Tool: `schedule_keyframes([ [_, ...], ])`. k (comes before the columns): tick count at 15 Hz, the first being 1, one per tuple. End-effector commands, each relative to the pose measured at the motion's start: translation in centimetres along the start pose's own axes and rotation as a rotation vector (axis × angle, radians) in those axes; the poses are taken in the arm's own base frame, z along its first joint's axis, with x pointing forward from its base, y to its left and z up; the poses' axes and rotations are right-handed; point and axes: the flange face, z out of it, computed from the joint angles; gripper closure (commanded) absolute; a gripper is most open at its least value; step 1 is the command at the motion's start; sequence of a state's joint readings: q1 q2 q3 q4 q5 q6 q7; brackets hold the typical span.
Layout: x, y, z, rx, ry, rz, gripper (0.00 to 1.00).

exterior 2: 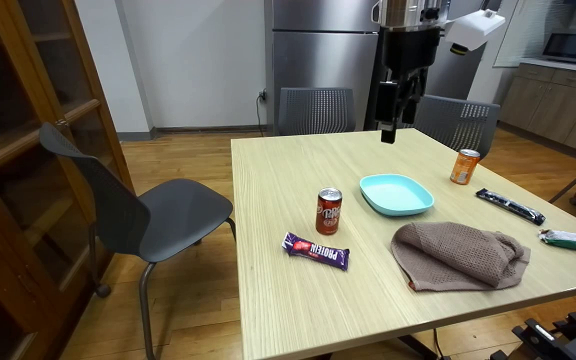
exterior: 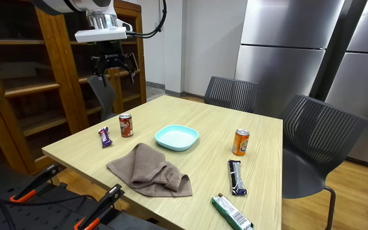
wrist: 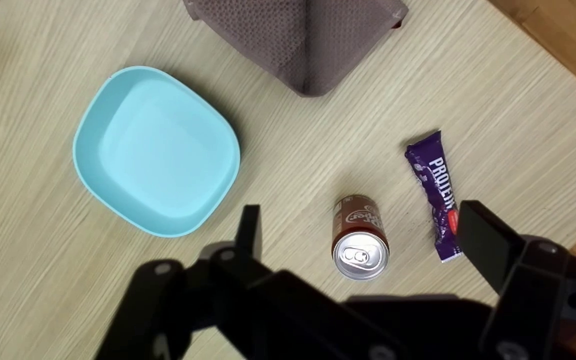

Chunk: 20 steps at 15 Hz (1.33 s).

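robotiq gripper (exterior: 118,80) spread wide above the tabletop (exterior: 212,127), a dr pepper can (wrist: 360,240) below

the jaws stand far apart with nothing held between them, well above everything on the tabletop. in the wrist view the dr pepper can shows framed by the fingers (wrist: 250,227), standing upright on its base, just beside a purple protein bar (wrist: 433,190) but not touching it.

the can's long axis is vertical, lid and pull tab upward, with a logo on the side toward a brown waffle-weave towel (wrist: 298,40). its thin metal wall looks smooth and likely slippery, stiff if full but easily dented if not; the fill cannot be told, so neither can the weight. mid-height, on the straight wall below the tapered shoulder, seems the best hold.

the protein bar lies flat, its long axis running past the can rather than at it; it should be light, in a slick wrapper. next come a turquoise bowl (wrist: 160,145), rim up, and the towel, rumpled and probably soft and limp.

farther off are an orange soda can (exterior: 241,142), upright, and a dark-wrapped bar (exterior: 236,179) and a green-wrapped bar (exterior: 233,213), both flat. beyond the tabletop stand a dark mesh-backed chair (exterior: 230,92) and, farther back, a stainless steel refrigerator (exterior: 276,73).
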State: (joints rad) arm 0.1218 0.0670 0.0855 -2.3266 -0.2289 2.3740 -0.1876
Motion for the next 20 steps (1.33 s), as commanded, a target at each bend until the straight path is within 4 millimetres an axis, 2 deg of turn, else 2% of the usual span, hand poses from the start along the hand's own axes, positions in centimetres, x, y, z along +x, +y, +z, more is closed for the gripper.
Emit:
schedule_keyframes([
  [1, 0.0, 0.0, -0.1, 0.000, -0.001, 0.000, 0.00],
  [4, 0.0, 0.0, -0.1, 0.000, -0.001, 0.000, 0.00],
  [9, 3.9, -2.5, 1.6, 0.035, 0.075, -0.092, 0.00],
  [12, 6.3, -4.1, 4.0, 0.057, 0.097, -0.138, 0.00],
  [15, 8.9, -5.4, 7.3, 0.103, 0.079, -0.199, 0.00],
  [18, 10.5, -6.6, 9.8, 0.116, 0.043, -0.251, 0.00],
  [20, 11.2, -7.6, 10.6, 0.101, 0.027, -0.274, 0.00],
])
